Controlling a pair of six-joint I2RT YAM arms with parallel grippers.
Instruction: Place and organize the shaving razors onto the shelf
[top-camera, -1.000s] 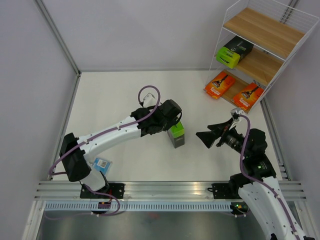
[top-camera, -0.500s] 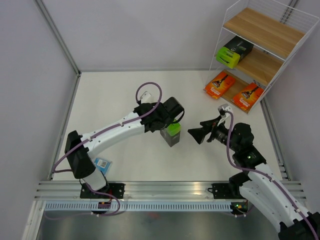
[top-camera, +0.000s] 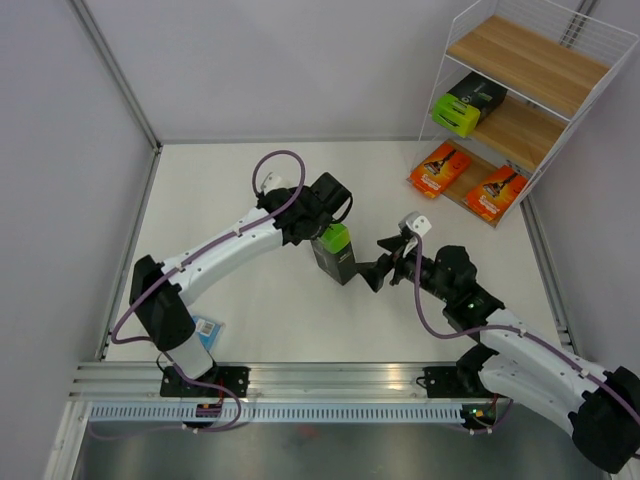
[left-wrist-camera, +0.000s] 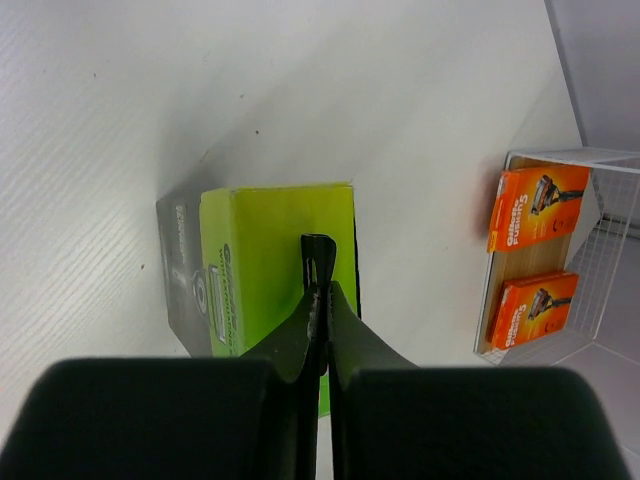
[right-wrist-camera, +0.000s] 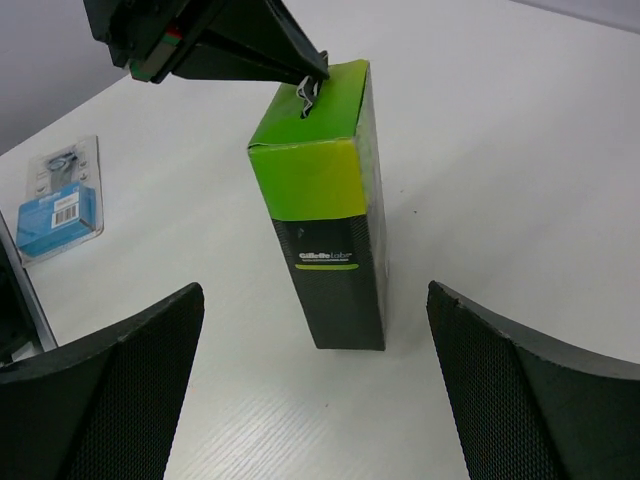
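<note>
Advancing since earlier, the right gripper (top-camera: 373, 266) nears the upright box (top-camera: 338, 258), spread wide; the left gripper (left-wrist-camera: 318, 250), fingers together, holds it up by the tab on its top. Off-centre contact could swing it.

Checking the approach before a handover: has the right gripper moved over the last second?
Yes. The right gripper has swung left, away from the shelf and toward the upright black and lime-green box.

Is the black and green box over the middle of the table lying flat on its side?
No, the box hangs upright from the left gripper, black end down, with the green end on top.
</note>
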